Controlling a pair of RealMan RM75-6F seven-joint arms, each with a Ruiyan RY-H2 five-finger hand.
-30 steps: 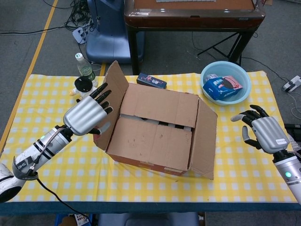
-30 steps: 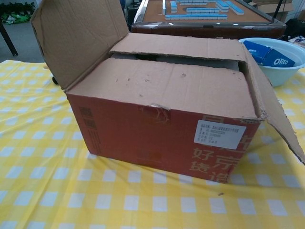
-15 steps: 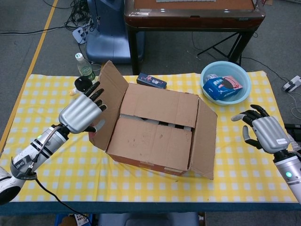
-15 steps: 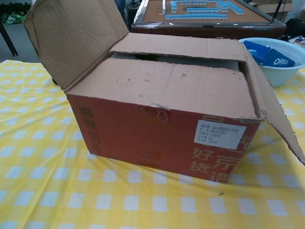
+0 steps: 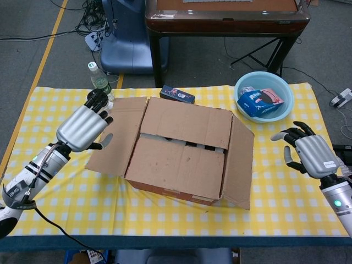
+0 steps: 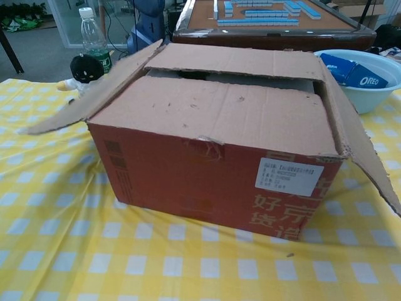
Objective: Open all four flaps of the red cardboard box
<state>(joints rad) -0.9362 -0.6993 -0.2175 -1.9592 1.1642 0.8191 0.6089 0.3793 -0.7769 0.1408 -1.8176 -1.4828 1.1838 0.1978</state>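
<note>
Box: red cardboard box (image 5: 181, 165) stood at the middle of the table (image 5: 55, 214), on the yellow checked cloth (image 6: 75, 251); a white label (image 6: 289, 176) showed on its front wall.
Left flap: left flap (image 5: 116, 135) lay folded outward, sloping down past the box's edge; in the chest view it ran off as a thin tilted sheet (image 6: 88, 100).
Right flap: right flap (image 5: 240, 159) hung open down the far side, its lower tip cut off by the frame edge in the chest view.
Front and back flaps: front flap (image 5: 179, 165) and back flap (image 5: 187, 122) lay flat over the top, with a dark narrow gap (image 5: 181, 142) between them; the box's contents could not be made out.
Left hand: left hand (image 5: 82, 127) was just beside the outer edge of the left flap, fingers spread and grasping nothing; whether a fingertip touched the cardboard could not be told. It was out of the chest view.
Right hand: right hand (image 5: 308, 154) hovered well apart from the box, fingers apart, empty; its arm was cut off at the frame edge.
Behind the box: bottle (image 6: 94, 41), a small black-topped toy (image 6: 81, 69) partly hidden by the left hand in the head view, and a dark packet (image 5: 177, 94).
Bowl: blue bowl (image 5: 242, 82) held a blue cookie pack (image 6: 363, 76), cropped in the chest view.
</note>
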